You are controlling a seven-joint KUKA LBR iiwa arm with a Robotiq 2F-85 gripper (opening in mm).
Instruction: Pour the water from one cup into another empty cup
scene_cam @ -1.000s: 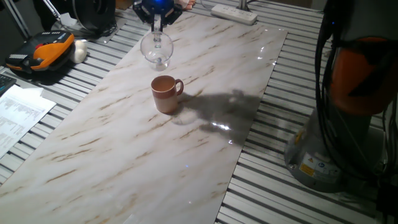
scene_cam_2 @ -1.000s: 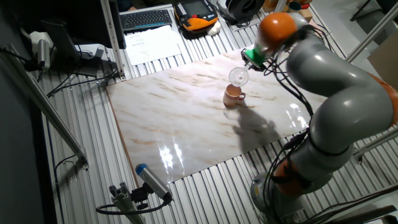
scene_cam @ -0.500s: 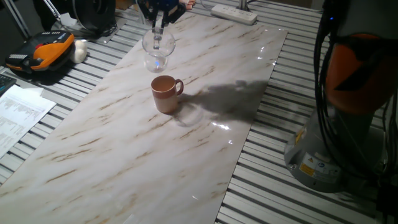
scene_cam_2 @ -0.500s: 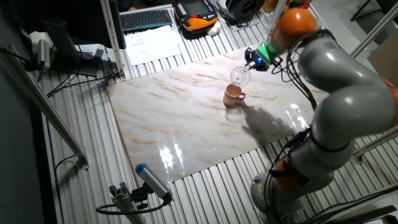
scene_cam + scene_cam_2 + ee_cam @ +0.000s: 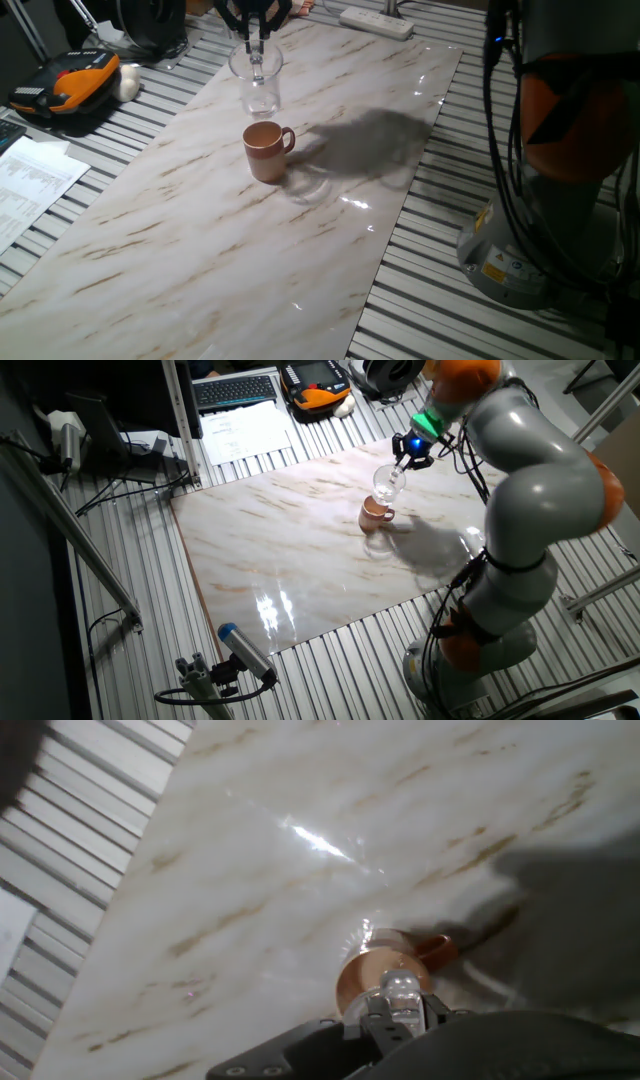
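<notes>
My gripper [image 5: 256, 28] is shut on the handle of the transparent glass mug [image 5: 257, 82], which hangs above the marble board just behind the brown mug. The glass mug [image 5: 388, 482] hangs nearly upright, a little tilted. I cannot make out any water in it. The terracotta-brown mug [image 5: 266, 151] stands upright on the board with its handle to the right. From the other side, the brown mug [image 5: 376, 512] sits just below the glass, under the gripper [image 5: 411, 450]. In the hand view the brown mug [image 5: 375, 973] shows past the glass mug [image 5: 399, 992] held between the dark fingers.
A white power strip [image 5: 376, 20] lies at the board's far end. An orange and black device [image 5: 68, 82] and papers [image 5: 30, 180] sit on the slatted table to the left. The robot's base [image 5: 520, 245] stands on the right. A keyboard [image 5: 235, 390] lies beyond the board.
The gripper has turned the glass mug from tilted, mouth toward the camera, to nearly upright. The arm's shadow has shifted on the board.
</notes>
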